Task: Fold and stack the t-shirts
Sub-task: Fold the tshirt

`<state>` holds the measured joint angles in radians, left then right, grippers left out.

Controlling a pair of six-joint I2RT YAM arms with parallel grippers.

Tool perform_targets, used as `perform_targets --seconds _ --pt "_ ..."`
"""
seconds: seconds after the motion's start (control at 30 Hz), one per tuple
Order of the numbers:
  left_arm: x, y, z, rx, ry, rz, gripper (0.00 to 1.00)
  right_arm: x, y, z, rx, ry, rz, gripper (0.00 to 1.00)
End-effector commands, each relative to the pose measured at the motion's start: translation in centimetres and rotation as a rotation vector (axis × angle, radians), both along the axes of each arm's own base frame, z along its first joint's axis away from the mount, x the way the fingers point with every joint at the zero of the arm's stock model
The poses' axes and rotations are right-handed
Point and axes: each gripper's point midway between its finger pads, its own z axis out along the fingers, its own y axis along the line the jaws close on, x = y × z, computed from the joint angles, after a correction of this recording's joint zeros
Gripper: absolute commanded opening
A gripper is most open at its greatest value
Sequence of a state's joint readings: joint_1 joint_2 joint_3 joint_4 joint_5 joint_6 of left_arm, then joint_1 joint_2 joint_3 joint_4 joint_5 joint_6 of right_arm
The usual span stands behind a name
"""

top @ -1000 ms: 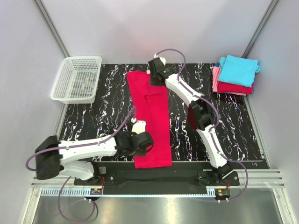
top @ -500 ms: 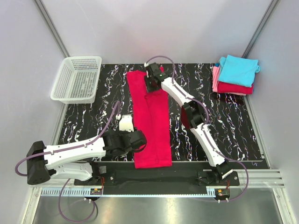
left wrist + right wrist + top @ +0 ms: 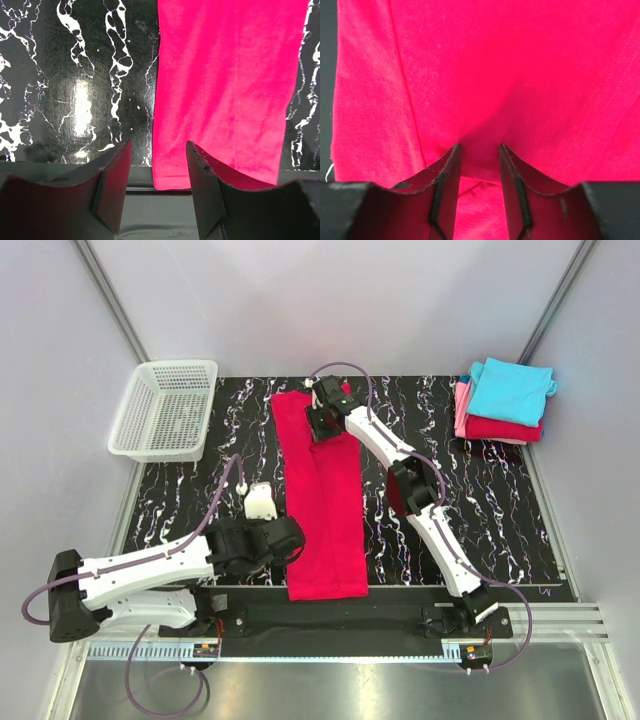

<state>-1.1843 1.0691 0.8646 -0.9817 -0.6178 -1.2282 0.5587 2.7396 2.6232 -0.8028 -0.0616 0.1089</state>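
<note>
Left claw (image 3: 157, 146) has backed off the crimson shirt (image 3: 325, 502) to its left edge, spread, empty. Right claw (image 3: 479, 147) slid over the shirt's far end: half-spread, cloth puckered at my tips, can't tell if gripped. Shirt lies flat mid-table (image 3: 500, 510).

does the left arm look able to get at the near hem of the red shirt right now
Probably yes: the left gripper hangs open just beside the red shirt at its near left corner, with nothing lying between them.
</note>
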Motion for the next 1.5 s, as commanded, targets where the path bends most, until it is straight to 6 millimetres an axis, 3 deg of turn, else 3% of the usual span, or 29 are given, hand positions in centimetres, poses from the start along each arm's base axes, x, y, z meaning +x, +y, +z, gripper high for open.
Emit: perform_targets --seconds 0.0,0.13,0.17,0.27,0.5,0.7,0.87,0.9,0.97,1.0,1.03,1.07,1.1,1.13,1.17,1.2,1.23,1.27,1.3,1.33,1.37,1.4,1.43,1.47 --pt "0.8 0.1 1.8 -0.045 -0.054 0.032 0.53 0.1 -2.0 -2.9 -0.077 0.041 -0.049 0.46" --pt "0.7 0.1 1.8 -0.038 -0.049 0.021 0.53 2.4 -4.3 -2.5 -0.049 0.025 -0.187 0.53" --pt "0.6 0.1 1.8 -0.038 -0.048 0.018 0.53 3.4 -5.6 -2.4 -0.030 0.025 -0.233 0.53" --pt "0.6 0.1 1.6 -0.029 -0.039 0.016 0.53 5.0 -6.9 -1.9 0.057 0.041 -0.325 0.51" --pt "0.7 -0.4 1.4 -0.001 -0.026 0.000 0.54 7.2 -5.8 0.0 0.166 -0.030 -0.254 0.51" --pt "1.0 -0.8 1.3 0.018 -0.018 -0.013 0.54 7.4 -4.5 1.9 0.226 -0.061 -0.162 0.51" --pt "1.2 -1.2 1.4 0.006 -0.019 -0.018 0.55 7.3 -3.9 5.4 0.260 -0.112 -0.108 0.49" --pt "1.3 -1.2 1.4 0.000 -0.018 -0.015 0.55 7.4 -4.0 7.1 0.262 -0.140 -0.106 0.47" --pt "1.5 -1.5 1.2 -0.020 -0.022 -0.019 0.56 7.6 -4.9 8.7 0.233 -0.173 -0.131 0.39" --pt "1.7 -1.5 1.2 -0.036 -0.021 -0.014 0.56 7.5 -5.4 12.0 0.234 -0.221 -0.146 0.34" --pt "1.8 -1.3 0.6 -0.024 -0.019 -0.016 0.56 7.2 -5.9 13.4 0.218 -0.241 -0.161 0.32" --pt "2.4 -1.8 0.6 -0.056 -0.031 -0.017 0.56 6.6 -7.0 12.8 0.168 -0.233 -0.192 0.31" --pt "2.9 -1.8 0.4 -0.087 -0.011 -0.003 0.56 5.6 -7.7 17.1 0.176 -0.288 -0.203 0.32" --pt "3.2 -1.4 -0.7 -0.077 0.006 -0.018 0.56 5.1 -8.3 18.1 0.163 -0.308 -0.213 0.33" --pt "4.2 -2.3 -0.5 -0.139 -0.012 -0.018 0.56 4.0 -9.9 16.4 0.085 -0.283 -0.250 0.35" --pt "5.1 -2.1 -0.9 -0.192 0.024 -0.007 0.56 2.8 -10.7 20.3 0.102 -0.336 -0.266 0.36" --pt "5.5 -1.9 -2.0 -0.195 0.042 -0.030 0.56 1.9 -11.4 20.8 0.091 -0.339 -0.277 0.36" --pt "6.7 -2.5 -1.6 -0.251 0.021 -0.034 0.57 0.2 -12.6 18.8 0.042 -0.291 -0.291 0.39" --pt "7.5 -2.3 -2.0 -0.296 0.052 -0.035 0.57 -1.6 -13.5 22.0 0.071 -0.327 -0.308 0.40" --pt "8.1 -2.4 -2.9 -0.286 0.076 -0.063 0.57 -3.1 -14.0 22.1 0.081 -0.311 -0.321 0.40" --pt "8.7 -2.6 -3.1 -0.311 0.104 -0.071 0.57 -5.6 -14.2 18.5 0.083 -0.217 -0.314 0.41" --pt "8.9 -2.8 -3.3 -0.307 0.120 -0.086 0.57 -7.7 -14.7 21.2 0.140 -0.254 -0.321 0.42" --pt "9.6 -3.3 -3.4 -0.289 0.132 -0.116 0.57 -9.1 -14.6 20.8 0.164 -0.250 -0.324 0.43" --pt "9.7 -3.6 -3.5 -0.287 0.138 -0.130 0.57 -11.9 -15.2 16.8 0.134 -0.163 -0.329 0.43"
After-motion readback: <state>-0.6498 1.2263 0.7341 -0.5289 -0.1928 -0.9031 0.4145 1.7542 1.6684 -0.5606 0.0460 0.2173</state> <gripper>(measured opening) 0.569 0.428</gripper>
